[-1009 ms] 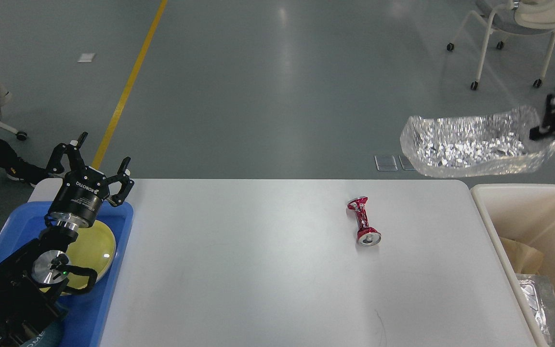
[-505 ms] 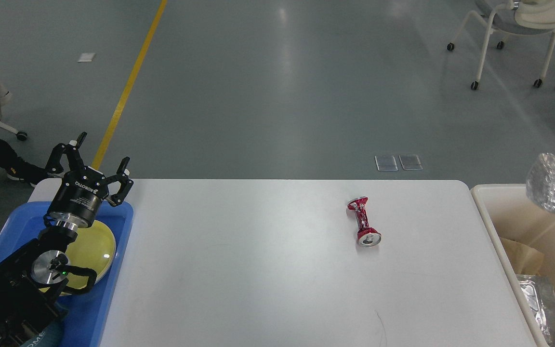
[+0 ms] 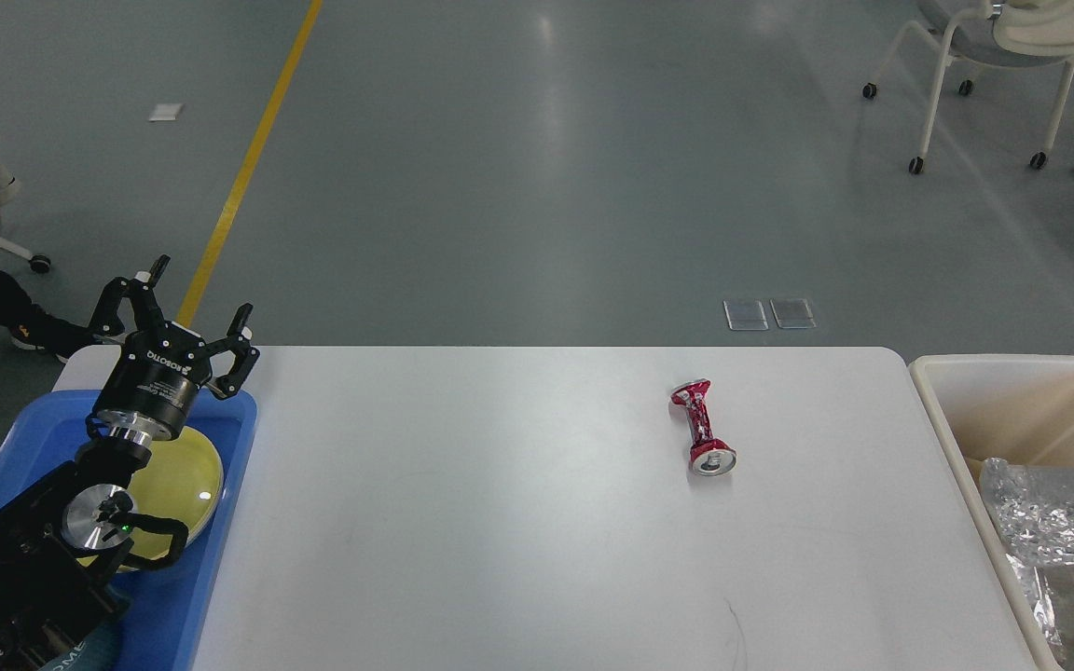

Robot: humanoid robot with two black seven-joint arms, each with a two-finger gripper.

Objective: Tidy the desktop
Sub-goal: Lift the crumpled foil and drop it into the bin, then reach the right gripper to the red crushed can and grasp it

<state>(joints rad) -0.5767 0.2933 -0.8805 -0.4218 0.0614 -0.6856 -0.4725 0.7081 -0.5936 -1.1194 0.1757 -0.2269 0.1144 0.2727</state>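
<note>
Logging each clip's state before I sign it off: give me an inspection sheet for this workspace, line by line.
Surface: desktop, white-grey, mostly bare; faint dark mark near the front edge.
Job's things: crushed red can lying on its side, right of centre.
Clutter: crinkled silver plastic wrap inside the cream bin at the right; yellow plate in the blue tray at the left.
Grippers: left gripper above the tray's far end, jaws open, holding nothing; right gripper not in view.
Cables: nothing seen.
Surroundings: grey floor with a yellow line, wheeled chair far right, a person's leg at the left edge.

Glossy grey floor [image 3: 537, 168], yellow line [image 3: 248, 158], wheeled chair [image 3: 994, 65]
</note>
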